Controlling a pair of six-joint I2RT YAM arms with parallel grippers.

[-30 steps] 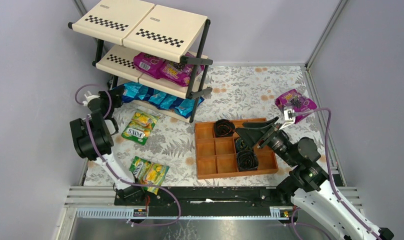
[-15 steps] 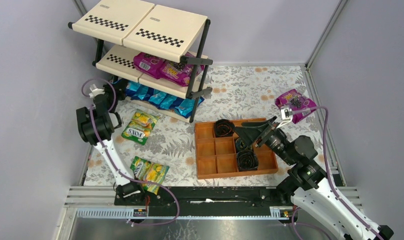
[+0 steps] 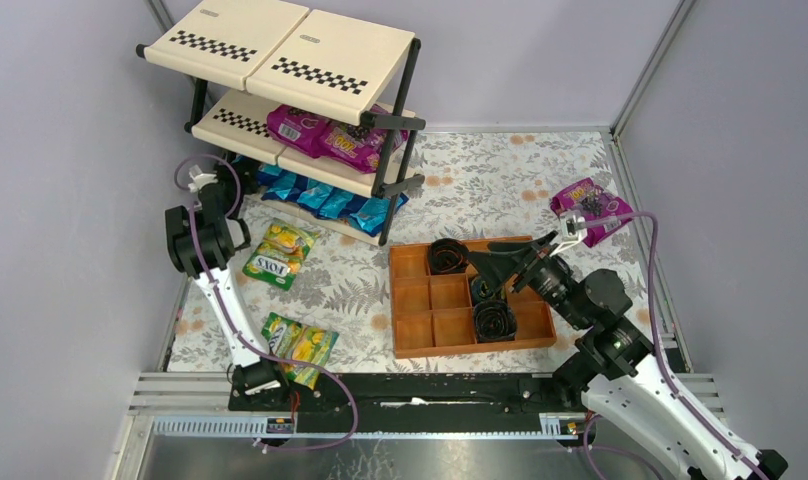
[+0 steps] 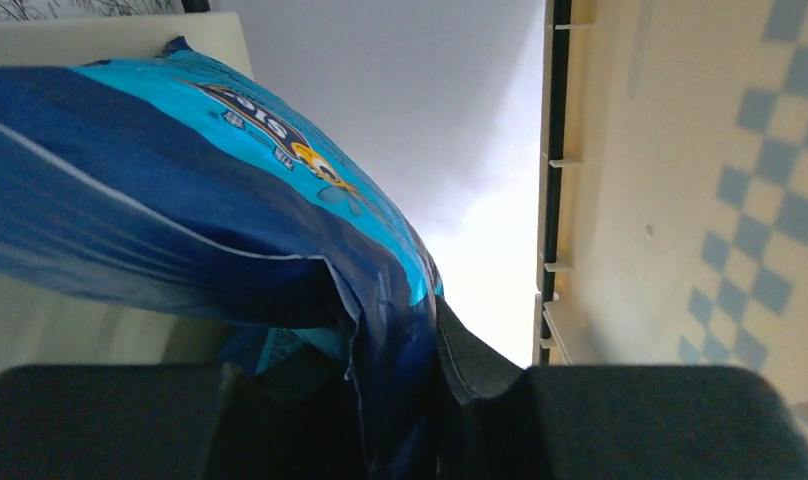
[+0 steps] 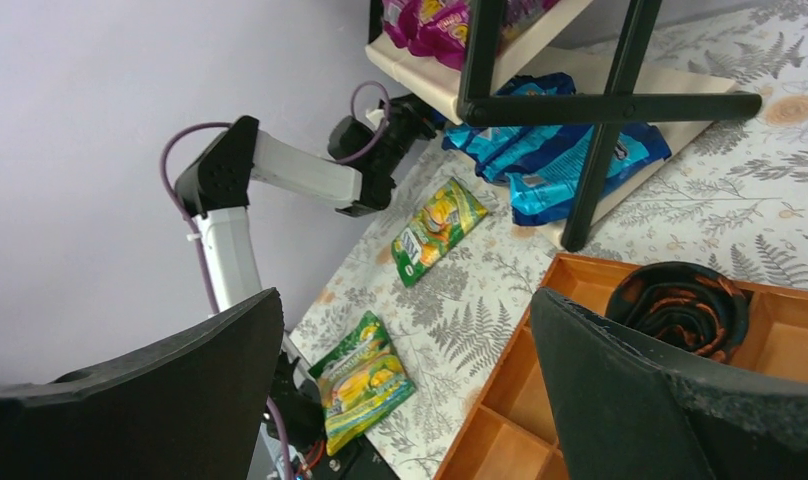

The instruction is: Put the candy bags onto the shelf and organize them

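Observation:
The shelf (image 3: pixel 280 50) stands at the back left. Magenta candy bags (image 3: pixel 330 135) lie on its middle tier and a row of blue ones (image 3: pixel 325 200) on the bottom tier. My left gripper (image 3: pixel 238 180) reaches into the bottom tier's left end. In the left wrist view it (image 4: pixel 380 400) is shut on a blue candy bag (image 4: pixel 180 200) under a checkered shelf panel (image 4: pixel 680 200). Two green-yellow bags (image 3: pixel 278 252) (image 3: pixel 298 345) lie on the table, and a magenta one (image 3: pixel 590 208) at far right. My right gripper (image 3: pixel 483 272) hangs open and empty over the tray.
An orange-brown compartment tray (image 3: pixel 430 300) with dark coiled rolls (image 3: pixel 495 318) sits right of centre. Grey walls close in left, back and right. The shelf's black post (image 5: pixel 600 100) stands near the tray's far corner.
My left arm has swung toward the back and right, carrying its gripper further into the shelf's bottom tier. The right arm has barely shifted.

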